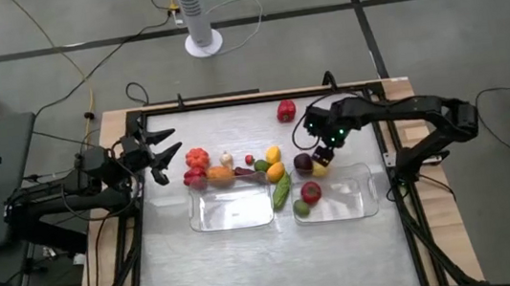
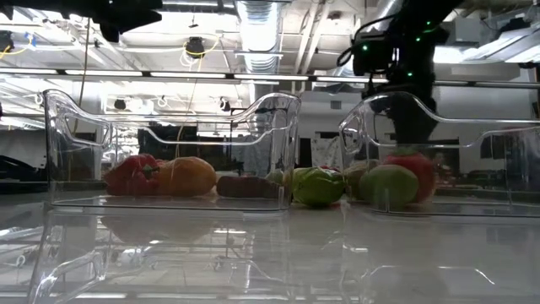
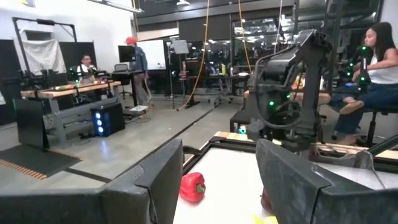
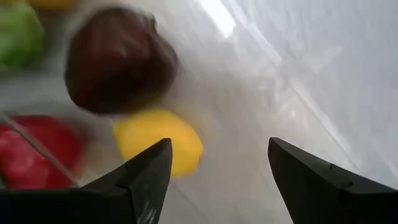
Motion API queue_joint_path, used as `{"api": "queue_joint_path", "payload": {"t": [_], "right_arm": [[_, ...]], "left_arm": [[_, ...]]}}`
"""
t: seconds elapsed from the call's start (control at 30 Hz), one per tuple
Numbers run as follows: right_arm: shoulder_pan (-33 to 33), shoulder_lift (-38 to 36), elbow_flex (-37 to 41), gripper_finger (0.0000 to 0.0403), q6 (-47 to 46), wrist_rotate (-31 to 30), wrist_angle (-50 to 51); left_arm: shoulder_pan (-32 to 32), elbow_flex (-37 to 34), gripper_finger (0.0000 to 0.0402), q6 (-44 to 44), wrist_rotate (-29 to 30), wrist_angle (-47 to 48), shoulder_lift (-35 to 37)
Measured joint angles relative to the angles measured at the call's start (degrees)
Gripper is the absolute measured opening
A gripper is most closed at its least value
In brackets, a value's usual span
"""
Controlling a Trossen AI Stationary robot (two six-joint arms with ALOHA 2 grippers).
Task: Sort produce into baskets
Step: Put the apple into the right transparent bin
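High view: a pale table (image 1: 249, 259) framed in black rails, seen from straight above, with a dark arm reaching in from each side. Two clear plastic baskets sit side by side near the middle. The left basket (image 1: 232, 215) looks empty from above. The right basket (image 1: 358, 203) holds a red piece (image 1: 311, 191) and a green piece (image 1: 301, 209) at its left end.

Most of the produce lies in a row just behind the baskets — a red tomato-like piece (image 1: 197, 156), an orange piece (image 1: 220, 175), a small white bulb (image 1: 226, 158), two yellow-orange pieces (image 1: 273, 154), and a long green cucumber (image 1: 282, 191) lying in the gap between the two baskets. A red pepper (image 1: 286, 111) sits alone, well apart, near the far edge of the table.

The right gripper (image 1: 322, 152) hangs over the back left corner of the right basket, just beside a dark purple fruit (image 1: 303, 162) and a yellow fruit (image 1: 319, 167). In the right wrist view its two fingers stand apart with nothing between them — the purple fruit (image 4: 118, 59) and yellow fruit (image 4: 158, 140) lie beyond the tips.

The left gripper (image 1: 162, 158) waits at the left end of the produce row, fingers spread and holding nothing.
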State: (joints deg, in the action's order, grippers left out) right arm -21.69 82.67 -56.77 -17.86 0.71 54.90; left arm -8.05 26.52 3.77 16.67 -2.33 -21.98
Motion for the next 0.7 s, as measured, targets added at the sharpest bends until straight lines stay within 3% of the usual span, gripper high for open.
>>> {"api": "queue_joint_path", "payload": {"t": [0.27,0.4,0.53,0.7], "right_arm": [[1.79,0.00,0.01,0.0305,2.41,0.85,-15.06],[3.47,0.38,-0.01,0.0349,1.47,0.90,-16.37],[4.48,2.63,-0.12,0.0392,-5.45,3.57,-16.27],[4.39,8.13,-3.21,0.0386,-10.70,5.48,-11.40]], "left_arm": [[0.00,0.00,0.0192,-0.04,0.07,-0.07,0.01],[0.00,0.00,0.0192,-0.02,0.07,-0.08,0.00],[0.00,0.00,0.0192,-0.02,0.08,-0.09,0.00],[0.00,0.00,0.0192,-0.04,0.09,-0.13,0.00]]}}
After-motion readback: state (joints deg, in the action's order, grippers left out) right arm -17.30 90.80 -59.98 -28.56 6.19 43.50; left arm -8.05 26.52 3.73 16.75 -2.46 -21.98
